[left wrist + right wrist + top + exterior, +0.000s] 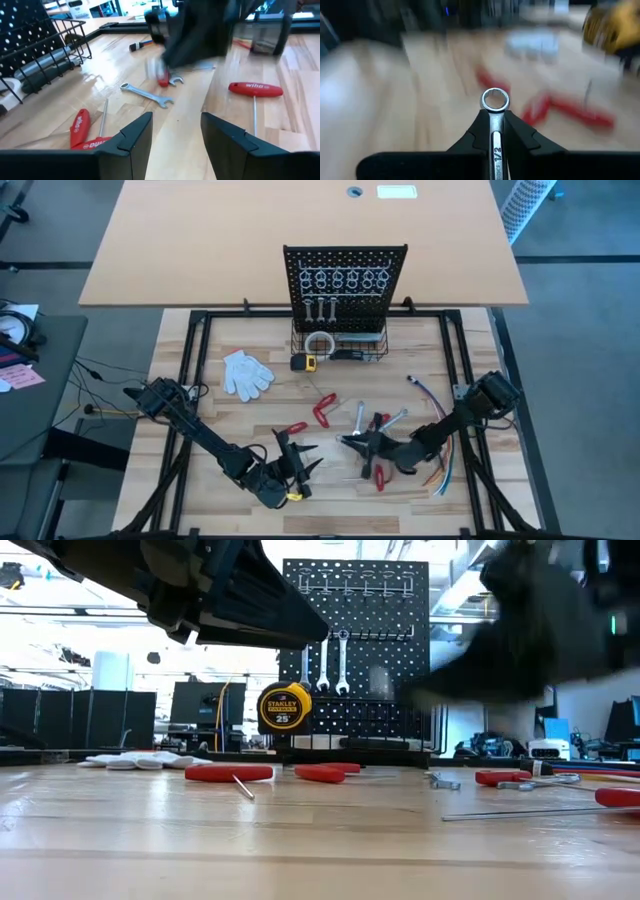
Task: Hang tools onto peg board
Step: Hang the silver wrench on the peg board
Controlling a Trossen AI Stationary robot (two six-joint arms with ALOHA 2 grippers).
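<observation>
Silver flat wrench (494,131), ring end forward, clamped in right gripper (494,145) in front of peg board (345,275); only wrist view shows it clearly. Left gripper (176,131) spread, empty.

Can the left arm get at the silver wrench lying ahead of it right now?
Probably yes: the left tool is open and empty, and the wrench lies ahead on the tabletop, but the right gripper hovers close by.

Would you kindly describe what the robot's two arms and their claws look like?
Both arms are dark, jointed and slim, rising from the table's side edges. The left claw has two broad, angular black fingers; a yellow patch shows near it from above. The right claw tapers to a black wedge.
</observation>
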